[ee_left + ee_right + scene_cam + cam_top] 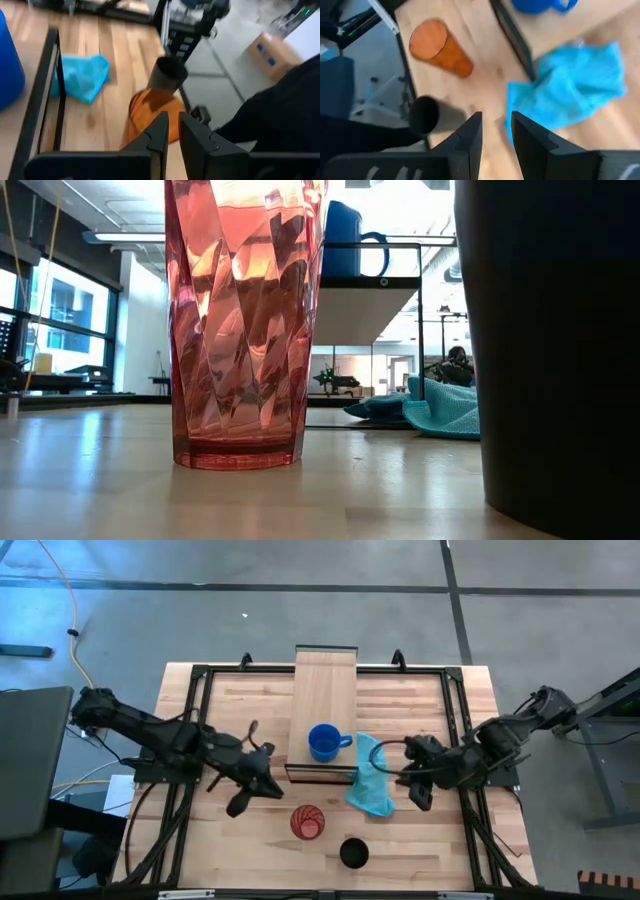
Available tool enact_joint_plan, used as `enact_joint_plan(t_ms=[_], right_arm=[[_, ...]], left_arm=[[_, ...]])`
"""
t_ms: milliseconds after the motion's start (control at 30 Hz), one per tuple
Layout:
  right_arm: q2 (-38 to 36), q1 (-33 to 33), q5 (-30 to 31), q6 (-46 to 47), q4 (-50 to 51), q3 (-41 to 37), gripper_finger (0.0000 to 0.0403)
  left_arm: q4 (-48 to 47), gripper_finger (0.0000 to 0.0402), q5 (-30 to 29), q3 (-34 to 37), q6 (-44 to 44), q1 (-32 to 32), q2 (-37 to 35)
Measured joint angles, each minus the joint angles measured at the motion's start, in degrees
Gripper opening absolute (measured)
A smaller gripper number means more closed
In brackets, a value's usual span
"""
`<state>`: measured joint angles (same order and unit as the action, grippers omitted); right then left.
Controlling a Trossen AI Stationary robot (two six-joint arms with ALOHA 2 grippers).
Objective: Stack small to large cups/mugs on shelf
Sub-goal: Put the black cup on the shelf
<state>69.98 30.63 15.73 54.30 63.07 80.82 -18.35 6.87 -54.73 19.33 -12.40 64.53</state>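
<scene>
The blue mug (323,742) stands upright on the near end of the light-wood shelf (325,690), handle toward the right. The red-orange tumbler (308,822) and the black cup (353,854) stand upright on the tabletop near its near edge, close in the low view as tumbler (240,330) and cup (550,340). My left gripper (252,795) hovers left of the tumbler, fingers a narrow gap apart (173,131), holding nothing. My right gripper (415,788) hovers right of the light-blue cloth (370,782), open (495,131) and empty.
The light-blue cloth (570,90) lies crumpled on the table against the shelf's near right corner. The shelf's black frame (45,100) runs between mug and tumbler. Black rails (190,730) border the tabletop on both sides. A strip of bare wood lies between cloth and black cup.
</scene>
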Motion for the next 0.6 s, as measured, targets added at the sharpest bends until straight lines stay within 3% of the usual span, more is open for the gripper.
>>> enact_joint_plan(t_ms=[167,333,600], right_arm=[[4.39,2.00,-5.32,2.54,-3.06,0.00,0.0094],[9.57,4.12,-6.42,1.33,-7.67,0.00,0.0094],[16.80,4.79,-10.51,6.73,-12.54,0.00,0.0094]], left_arm=[[-1.83,0.0033,0.20,0.28,2.26,-0.05,0.83],[-2.84,0.0033,0.60,0.47,3.62,-0.81,0.30],[-7.95,0.0033,0.13,0.47,5.19,-1.64,0.09]])
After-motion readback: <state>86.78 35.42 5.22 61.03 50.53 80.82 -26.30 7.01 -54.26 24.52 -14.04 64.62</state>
